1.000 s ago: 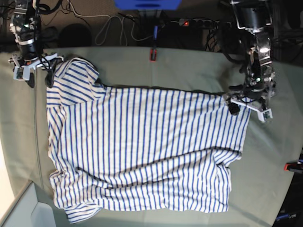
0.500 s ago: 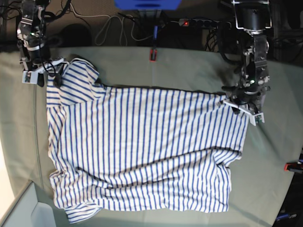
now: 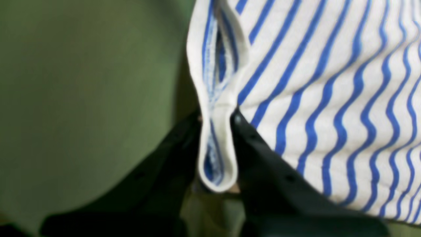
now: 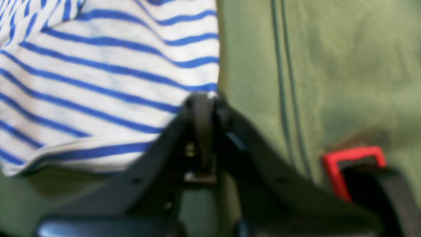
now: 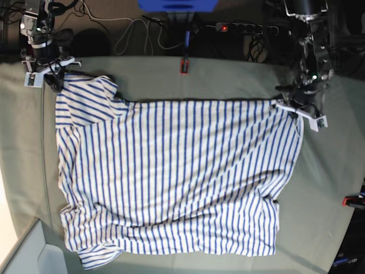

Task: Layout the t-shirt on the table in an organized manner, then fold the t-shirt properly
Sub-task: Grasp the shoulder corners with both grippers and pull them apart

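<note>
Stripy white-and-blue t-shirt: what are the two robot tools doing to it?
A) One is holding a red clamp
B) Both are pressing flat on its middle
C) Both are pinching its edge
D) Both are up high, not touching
C: the left tool is shut on a hem fold of the white soft t-shirt with thin blue stripes, and the right tool pinches its corner.

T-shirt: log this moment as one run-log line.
shirt: spread on table | left tool: shut on shirt hem | right tool: shut on shirt corner | fold: not started
</note>
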`<act>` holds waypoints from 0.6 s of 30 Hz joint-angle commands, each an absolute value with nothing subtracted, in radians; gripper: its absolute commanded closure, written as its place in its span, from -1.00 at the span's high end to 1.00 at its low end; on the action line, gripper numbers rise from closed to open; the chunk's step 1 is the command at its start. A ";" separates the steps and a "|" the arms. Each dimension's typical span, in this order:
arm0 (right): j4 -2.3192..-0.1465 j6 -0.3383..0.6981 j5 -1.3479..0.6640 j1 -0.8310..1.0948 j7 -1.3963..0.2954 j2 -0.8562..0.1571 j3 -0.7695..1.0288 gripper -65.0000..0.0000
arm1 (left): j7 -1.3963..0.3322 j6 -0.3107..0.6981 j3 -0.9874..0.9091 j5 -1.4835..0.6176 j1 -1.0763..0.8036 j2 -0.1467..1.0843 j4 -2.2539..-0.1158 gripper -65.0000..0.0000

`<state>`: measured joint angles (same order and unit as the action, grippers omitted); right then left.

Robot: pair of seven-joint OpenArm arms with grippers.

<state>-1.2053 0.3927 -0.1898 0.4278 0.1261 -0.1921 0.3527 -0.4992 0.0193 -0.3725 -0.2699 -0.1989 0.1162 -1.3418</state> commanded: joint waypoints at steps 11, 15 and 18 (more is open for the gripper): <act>-1.590 0.579 -0.199 0.615 0.134 -0.101 0.489 -1.00 | -0.613 0.005 -0.420 -0.259 -0.278 0.124 -1.524 -1.00; -1.669 0.698 -0.196 0.611 0.130 0.002 0.630 -1.00 | -0.677 0.005 -0.472 -0.259 -0.286 0.124 -1.587 -1.00; -1.687 0.698 -0.194 0.611 0.130 0.042 0.697 -1.00 | -0.691 0.007 -0.504 -0.259 -0.300 0.124 -1.607 -1.00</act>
<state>-1.6703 0.6792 -0.1799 0.6022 0.1009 0.0475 0.6910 -0.7063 0.0116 -0.4953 -0.2672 -0.3019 0.1146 -1.5856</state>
